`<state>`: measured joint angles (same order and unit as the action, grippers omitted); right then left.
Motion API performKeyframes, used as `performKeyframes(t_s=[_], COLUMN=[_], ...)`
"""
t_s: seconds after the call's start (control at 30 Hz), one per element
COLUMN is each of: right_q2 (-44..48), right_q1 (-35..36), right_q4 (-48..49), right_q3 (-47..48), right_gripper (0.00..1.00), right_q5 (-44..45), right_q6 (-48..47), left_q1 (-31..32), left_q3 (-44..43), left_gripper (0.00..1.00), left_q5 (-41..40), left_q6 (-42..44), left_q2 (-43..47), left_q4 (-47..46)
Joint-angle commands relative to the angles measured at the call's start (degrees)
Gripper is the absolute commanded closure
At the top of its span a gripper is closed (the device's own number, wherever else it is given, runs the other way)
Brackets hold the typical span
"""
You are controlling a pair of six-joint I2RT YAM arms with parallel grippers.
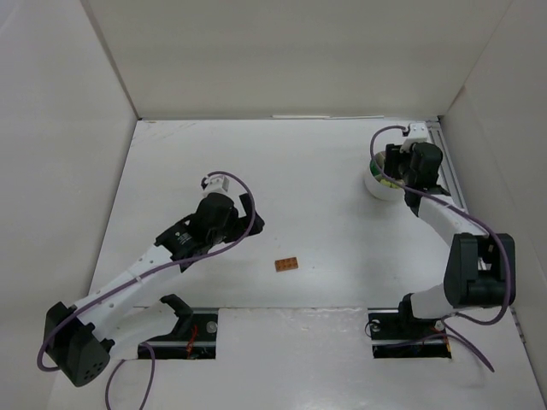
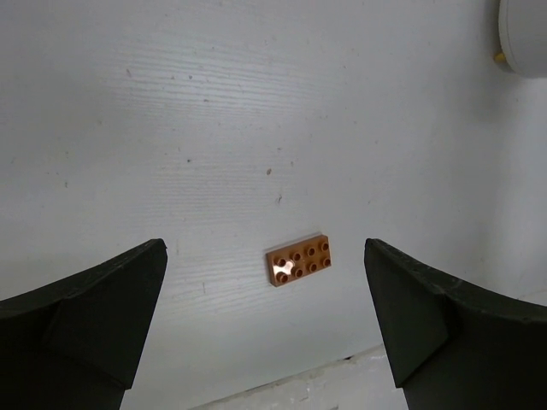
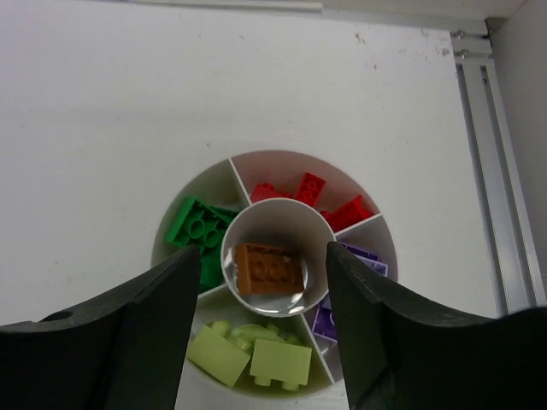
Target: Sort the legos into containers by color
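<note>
One orange-brown lego (image 1: 286,265) lies alone on the table; in the left wrist view it (image 2: 299,260) sits between and beyond my open, empty left gripper (image 2: 265,333). My left gripper (image 1: 249,215) hovers up and left of it. The round white dish (image 3: 275,275) holds green legos (image 3: 198,231) at left, red ones (image 3: 312,192) at top, purple ones (image 3: 335,320) at right, pale yellow-green ones (image 3: 252,354) at bottom, and an orange-brown one (image 3: 269,269) in the centre cup. My right gripper (image 3: 261,342) is open and empty right above the dish (image 1: 378,184).
White walls enclose the table on the left, back and right. A metal rail (image 3: 500,188) runs along the right wall beside the dish. The arm bases (image 1: 184,329) sit at the near edge.
</note>
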<state>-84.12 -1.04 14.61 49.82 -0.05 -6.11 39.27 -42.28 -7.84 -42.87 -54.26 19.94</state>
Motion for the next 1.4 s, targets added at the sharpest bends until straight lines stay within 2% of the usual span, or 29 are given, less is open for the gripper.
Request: performKeyframes(t_s=[0.0, 0.13, 0.17, 0.2, 0.23, 0.3, 0.43, 0.47, 0.5, 0.67, 0.87, 1.0, 1.13, 1.27, 1.37], right_q2=[7.20, 14.40, 15.46, 16.87, 16.88, 17.41, 16.89, 16.88, 16.88, 15.66, 6.35, -1.65, -7.27, -9.04, -10.18], right_q1=[-0.02, 0.94, 3.39, 5.24, 7.52, 16.39, 29.58, 31.69, 35.89, 47.51, 59.64, 64.48, 66.52, 66.52, 66.52], right_q4=[3.58, 1.13, -0.79, -6.73, -9.83, -18.25, -25.84, -26.73, -26.74, -24.37, -23.84, -28.31, -28.94, -28.94, -27.63], right_q3=[-0.69, -2.45, -1.93, -0.97, 0.09, 3.59, 5.90, 5.90, 4.94, -1.48, -0.09, 3.52, 4.14, 4.14, 3.61], right_gripper=[0.34, 0.29, 0.27, 0.25, 0.22, 0.20, 0.11, 0.08, 0.00, 0.00, 0.00, 0.00, 0.00, 0.02, 0.06], right_q5=[-3.62, -10.20, -11.71, -12.77, -12.26, -9.54, -5.31, -5.31, -5.31, -4.77, -2.41, 3.64, 6.11, 9.36, 11.21], right_q6=[2.15, 1.11, -0.21, -4.13, -5.91, -9.08, -8.32, -8.31, -7.26, -0.49, 1.45, 1.45, 1.97, 3.90, 3.91], left_q1=[-0.15, 0.80, 1.42, 1.95, 1.95, 1.95, 1.95, 1.95, 1.95, 1.95, 1.95, 1.95, 1.95, 1.95, 1.95], left_q3=[-0.70, 2.11, 2.12, 2.12, 2.64, 3.17, 4.48, 4.49, 4.49, 3.09, 0.63, 0.01, 0.01, 0.53, 1.06], left_gripper=[0.00, 0.00, 0.00, 0.00, 0.00, 0.00, 0.00, 0.00, 0.00, 0.00, 0.00, 0.00, 0.00, 0.00, 0.00], left_q5=[5.97, 11.79, 11.01, 10.39, 10.38, 12.05, 11.63, 9.44, 8.20, 2.48, -1.57, -1.57, -1.57, -1.57, -1.04], left_q6=[0.33, 2.00, 1.22, -0.01, -0.02, -0.55, -2.91, -3.79, -5.89, -9.77, -10.57, -9.52, -9.51, -9.51, -9.51], left_q2=[-0.67, -2.60, -2.61, -2.61, -2.61, -2.61, 1.51, 2.22, 2.92, 7.84, 11.10, 12.34, 12.95, 12.95, 12.95], left_q4=[-0.70, -2.19, -2.19, -2.19, -2.19, -3.32, -2.46, -1.50, 1.04, 8.17, 13.18, 13.81, 14.94, 14.95, 14.33])
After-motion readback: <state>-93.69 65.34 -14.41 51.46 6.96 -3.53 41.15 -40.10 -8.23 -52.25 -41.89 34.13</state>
